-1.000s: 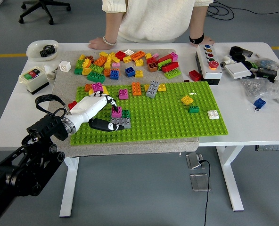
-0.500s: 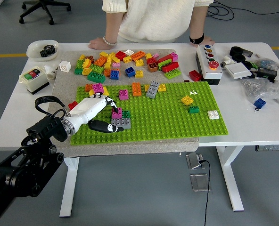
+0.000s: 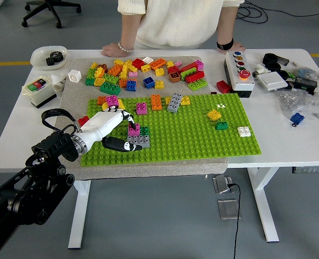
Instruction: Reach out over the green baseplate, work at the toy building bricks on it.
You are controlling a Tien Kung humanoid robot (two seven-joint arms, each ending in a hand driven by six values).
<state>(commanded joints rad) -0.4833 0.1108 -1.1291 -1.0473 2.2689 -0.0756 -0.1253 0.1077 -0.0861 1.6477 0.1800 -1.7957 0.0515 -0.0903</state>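
The green baseplate lies on a grey mat in the middle of the table. My left hand, white with black fingers, reaches in from the left over the plate's left part. Its fingertips touch a pink brick that stands on a grey brick, with a dark green brick beside it. The thumb lies along the grey brick's near left side, so the hand pinches this small stack. Orange, grey, yellow and white bricks also stand on the plate.
Loose bricks are piled on the mat behind the plate. A button box stands at the right, a switch box and a white bowl at the left. A person stands at the far edge with both hands resting on the table.
Almost nothing has moved. My left hand has shifted very slightly at the pink and grey stack and stays on it.
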